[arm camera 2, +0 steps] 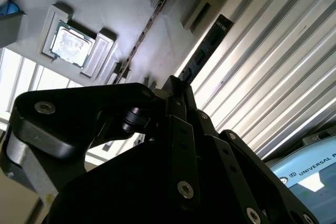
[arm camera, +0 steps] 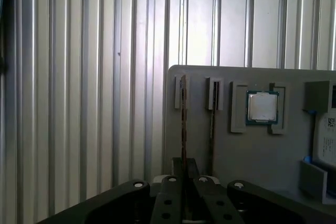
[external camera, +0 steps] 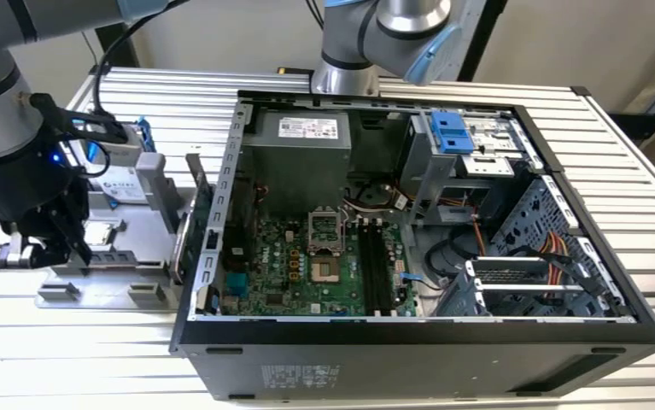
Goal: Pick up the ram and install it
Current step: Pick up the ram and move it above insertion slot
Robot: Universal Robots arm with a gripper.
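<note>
Gripper (arm camera: pixel 184 167) fingers are pressed together on the near end of the ram (arm camera: pixel 183 124) — closed on it, as the first wrist view shows. The ram is lifted out of its slot, in the air above the grey tray (arm camera: pixel 262 161), seen in the second wrist view as a narrow line (arm camera 2: pixel 144 30) running away from the fingertips. Two slots over lies the square silver CPU chip (arm camera: pixel 262 107). In the exterior view the gripper (external camera: pixel 43 252) hangs over the tray's edge on the ribbed bench (external camera: pixel 77 359) — the open computer case (external camera: pixel 418 333) sits just beside the tray, toward the exterior view's right.
</note>
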